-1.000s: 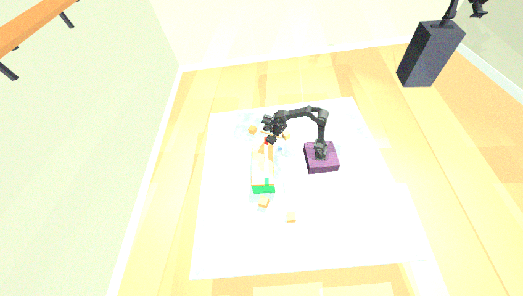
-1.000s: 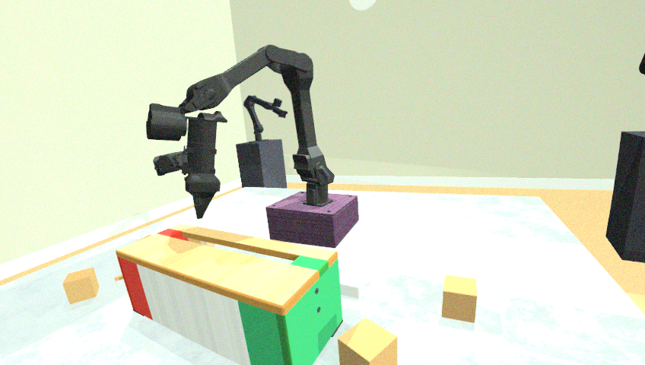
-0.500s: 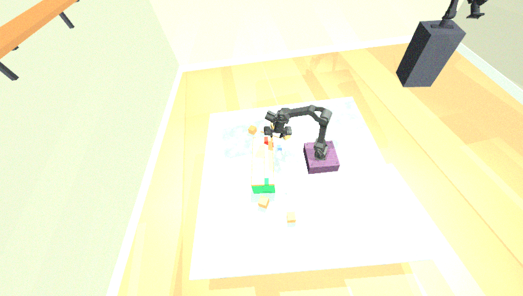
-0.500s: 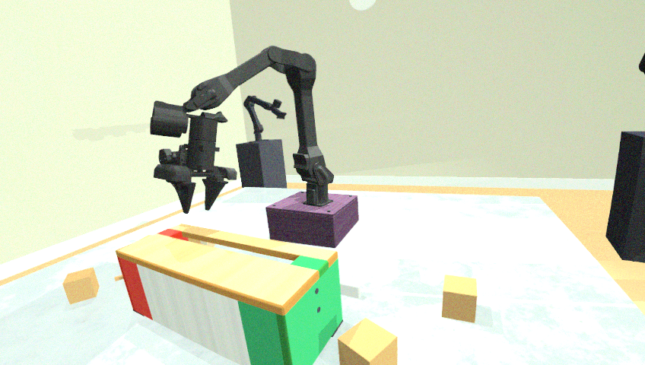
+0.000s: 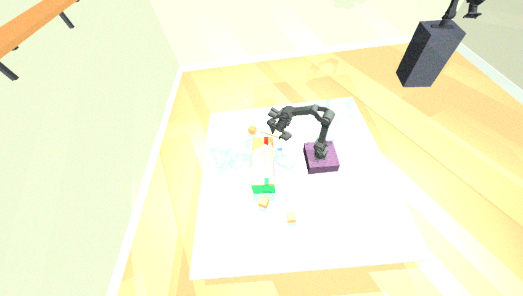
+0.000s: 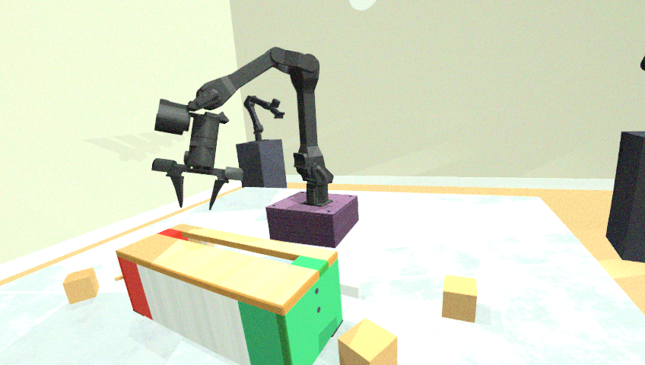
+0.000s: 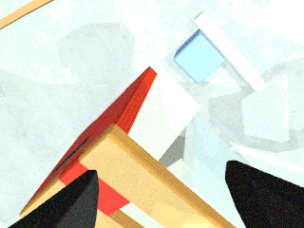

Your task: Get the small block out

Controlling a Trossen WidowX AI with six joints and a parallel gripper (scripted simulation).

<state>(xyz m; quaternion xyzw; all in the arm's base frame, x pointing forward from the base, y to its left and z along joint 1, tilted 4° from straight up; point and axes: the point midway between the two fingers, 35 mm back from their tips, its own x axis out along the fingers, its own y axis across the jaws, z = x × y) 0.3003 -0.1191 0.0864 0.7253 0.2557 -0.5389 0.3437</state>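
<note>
The small blue block lies on the table outside the box, off its arm-facing side near the red end. A short white strip lies close along one side of the block; I cannot tell if they touch. The box stands upright, with a red end, a green end and a wooden top with a slot. My gripper is open and empty, high above the red end region. In the wrist view the block is beyond the fingertips. The block is hidden in the exterior view.
A wooden cube stands beyond the red end. Two more wooden cubes, one and another, stand past the green end. A thin wooden stick lies near the red end. The arm stands on a purple base.
</note>
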